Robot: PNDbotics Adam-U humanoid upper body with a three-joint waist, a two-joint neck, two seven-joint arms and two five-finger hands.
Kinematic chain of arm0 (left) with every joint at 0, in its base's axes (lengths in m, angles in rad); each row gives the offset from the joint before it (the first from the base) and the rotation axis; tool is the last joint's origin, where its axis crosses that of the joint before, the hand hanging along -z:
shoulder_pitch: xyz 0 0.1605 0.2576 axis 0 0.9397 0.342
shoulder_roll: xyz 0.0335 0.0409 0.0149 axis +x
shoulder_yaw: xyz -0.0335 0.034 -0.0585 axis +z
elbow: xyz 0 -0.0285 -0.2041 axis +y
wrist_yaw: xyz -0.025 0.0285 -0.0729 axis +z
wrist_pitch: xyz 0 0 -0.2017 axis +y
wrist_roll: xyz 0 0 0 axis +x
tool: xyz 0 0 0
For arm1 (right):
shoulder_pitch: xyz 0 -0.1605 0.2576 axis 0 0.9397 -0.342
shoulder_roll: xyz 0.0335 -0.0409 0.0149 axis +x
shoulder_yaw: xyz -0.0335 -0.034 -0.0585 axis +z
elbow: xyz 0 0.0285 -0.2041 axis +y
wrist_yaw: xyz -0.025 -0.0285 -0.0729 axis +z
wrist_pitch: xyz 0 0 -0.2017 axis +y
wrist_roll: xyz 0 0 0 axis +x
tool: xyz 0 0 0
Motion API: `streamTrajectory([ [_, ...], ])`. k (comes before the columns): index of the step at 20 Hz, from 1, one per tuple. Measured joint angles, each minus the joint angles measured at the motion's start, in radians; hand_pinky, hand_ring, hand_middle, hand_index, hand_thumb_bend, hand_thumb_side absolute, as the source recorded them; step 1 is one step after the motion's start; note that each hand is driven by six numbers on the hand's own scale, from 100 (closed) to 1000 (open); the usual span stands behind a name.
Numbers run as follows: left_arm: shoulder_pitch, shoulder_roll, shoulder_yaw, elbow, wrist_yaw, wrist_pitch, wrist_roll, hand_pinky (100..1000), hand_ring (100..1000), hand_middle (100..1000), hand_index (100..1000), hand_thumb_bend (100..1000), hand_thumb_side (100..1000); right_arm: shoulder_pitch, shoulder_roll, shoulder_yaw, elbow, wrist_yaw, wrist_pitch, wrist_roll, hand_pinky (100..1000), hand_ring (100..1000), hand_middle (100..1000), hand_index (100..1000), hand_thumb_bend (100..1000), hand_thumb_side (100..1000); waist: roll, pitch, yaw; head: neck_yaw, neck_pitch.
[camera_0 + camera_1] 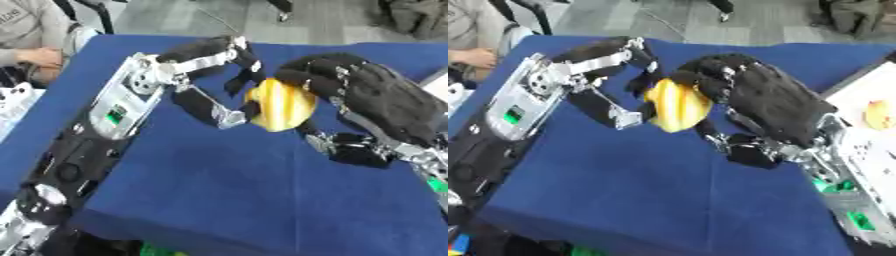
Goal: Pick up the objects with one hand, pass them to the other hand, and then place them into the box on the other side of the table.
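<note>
A rounded yellow object (282,104) with darker stripes is held above the blue table (219,195), between my two hands. My left hand (206,107) comes in from the left, its fingers curled over the object's top and left side and its thumb against its left side. My black right hand (376,95) reaches in from the right, fingers curled onto the object's upper right side. Its thumb (354,150) sits lower at the object's lower right edge. The white box (846,100) stands at the right edge in the right eye view.
A small yellow thing (877,114) lies inside the white box. The table's front edge runs along the bottom, with bits of green (588,250) below it. Open blue cloth spreads under and in front of both hands.
</note>
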Motion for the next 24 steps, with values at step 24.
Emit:
streamTrajectory([
  [24, -0.007, -0.01, -0.013, 0.011, 0.069, -0.009, -0.104, 727, 430, 420, 526, 100, 302, 0.001, 0.007, 0.007, 0.038, -0.124, -0.003, -0.199, 789, 777, 653, 402, 100, 100, 0.0, 0.0, -0.006, 0.006, 0.0],
])
